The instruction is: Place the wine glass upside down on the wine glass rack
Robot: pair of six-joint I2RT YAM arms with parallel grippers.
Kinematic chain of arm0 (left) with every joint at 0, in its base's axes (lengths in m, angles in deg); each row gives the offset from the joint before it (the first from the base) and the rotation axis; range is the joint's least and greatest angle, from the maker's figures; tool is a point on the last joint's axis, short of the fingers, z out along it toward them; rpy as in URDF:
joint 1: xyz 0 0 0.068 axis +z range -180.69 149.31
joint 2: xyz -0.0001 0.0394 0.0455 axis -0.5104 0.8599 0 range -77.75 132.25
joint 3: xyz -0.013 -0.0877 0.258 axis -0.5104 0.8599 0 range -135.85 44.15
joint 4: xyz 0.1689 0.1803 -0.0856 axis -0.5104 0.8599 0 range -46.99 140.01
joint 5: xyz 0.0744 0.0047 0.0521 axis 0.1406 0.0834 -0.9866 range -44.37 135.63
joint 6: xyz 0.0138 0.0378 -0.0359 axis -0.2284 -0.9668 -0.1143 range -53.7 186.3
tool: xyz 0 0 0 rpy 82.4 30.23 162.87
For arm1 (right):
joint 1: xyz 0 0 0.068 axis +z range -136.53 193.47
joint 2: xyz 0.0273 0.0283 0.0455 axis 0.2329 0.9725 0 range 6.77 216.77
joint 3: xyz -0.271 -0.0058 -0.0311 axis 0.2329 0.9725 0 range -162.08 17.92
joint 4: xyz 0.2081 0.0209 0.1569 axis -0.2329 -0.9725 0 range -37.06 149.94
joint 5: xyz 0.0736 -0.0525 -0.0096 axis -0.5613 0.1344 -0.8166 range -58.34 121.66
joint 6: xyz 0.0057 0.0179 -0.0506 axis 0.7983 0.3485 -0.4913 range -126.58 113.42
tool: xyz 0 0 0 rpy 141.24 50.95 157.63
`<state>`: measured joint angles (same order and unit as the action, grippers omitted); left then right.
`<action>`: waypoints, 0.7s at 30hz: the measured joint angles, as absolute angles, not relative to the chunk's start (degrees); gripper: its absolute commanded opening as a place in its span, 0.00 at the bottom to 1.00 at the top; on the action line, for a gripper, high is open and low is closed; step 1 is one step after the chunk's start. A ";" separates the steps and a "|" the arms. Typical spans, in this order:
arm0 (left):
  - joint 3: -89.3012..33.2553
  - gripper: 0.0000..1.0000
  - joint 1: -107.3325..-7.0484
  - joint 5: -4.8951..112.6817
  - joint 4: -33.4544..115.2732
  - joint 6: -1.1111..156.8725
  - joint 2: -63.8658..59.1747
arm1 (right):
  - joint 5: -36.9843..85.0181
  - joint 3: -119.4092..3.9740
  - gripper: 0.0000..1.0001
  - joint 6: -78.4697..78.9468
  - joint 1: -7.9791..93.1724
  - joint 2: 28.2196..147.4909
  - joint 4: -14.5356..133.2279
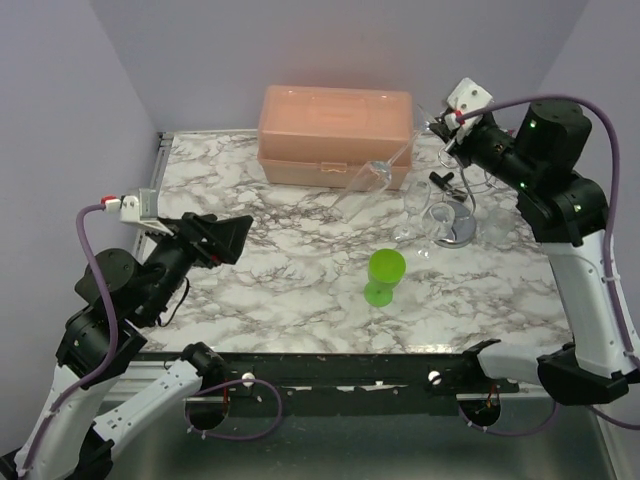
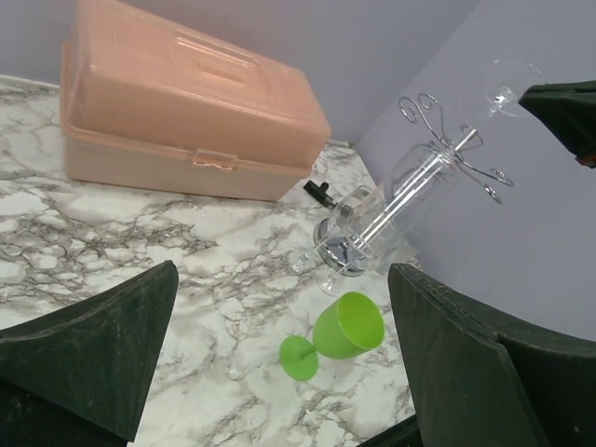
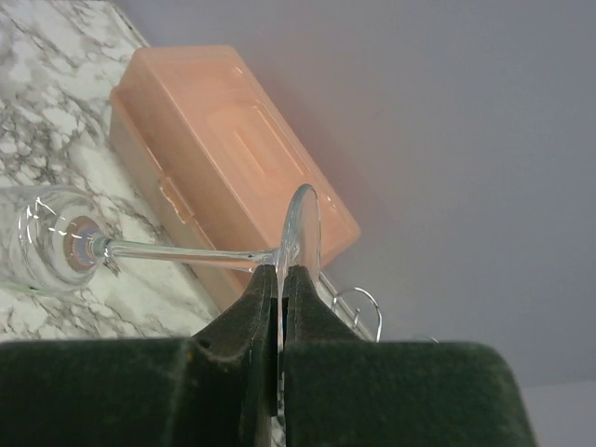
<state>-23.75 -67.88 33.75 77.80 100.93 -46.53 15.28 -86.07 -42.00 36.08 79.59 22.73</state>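
Observation:
My right gripper (image 1: pixel 447 128) is shut on the round foot of a clear wine glass (image 1: pixel 378 174) and holds it in the air, tilted, bowl down-left over the table in front of the box. The right wrist view shows the pads (image 3: pixel 263 289) pinching the foot (image 3: pixel 300 228), with stem and bowl (image 3: pixel 51 244) running left. The wine glass rack (image 1: pixel 456 218), silver wire on a shiny round base, stands below and right of the gripper with clear glasses on it. It also shows in the left wrist view (image 2: pixel 421 182). My left gripper (image 1: pixel 222 240) is open and empty at the left.
A peach plastic box (image 1: pixel 335 135) lies at the back, behind the held glass. A green plastic wine glass (image 1: pixel 384 276) stands on the marble table (image 1: pixel 280 290) in front of the rack. A small black object (image 1: pixel 443 178) lies near the rack.

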 measured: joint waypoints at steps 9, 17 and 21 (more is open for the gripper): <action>-23.75 0.98 -67.79 36.86 74.63 98.79 -40.63 | 19.08 -86.53 0.00 -49.49 31.86 70.54 13.31; -23.77 0.98 -66.68 41.07 73.65 97.59 -36.72 | 28.24 -88.45 0.00 -55.50 31.49 68.01 5.59; -23.77 0.98 -65.98 42.74 72.88 97.35 -36.23 | 32.74 -89.19 0.00 -57.71 31.45 65.84 0.17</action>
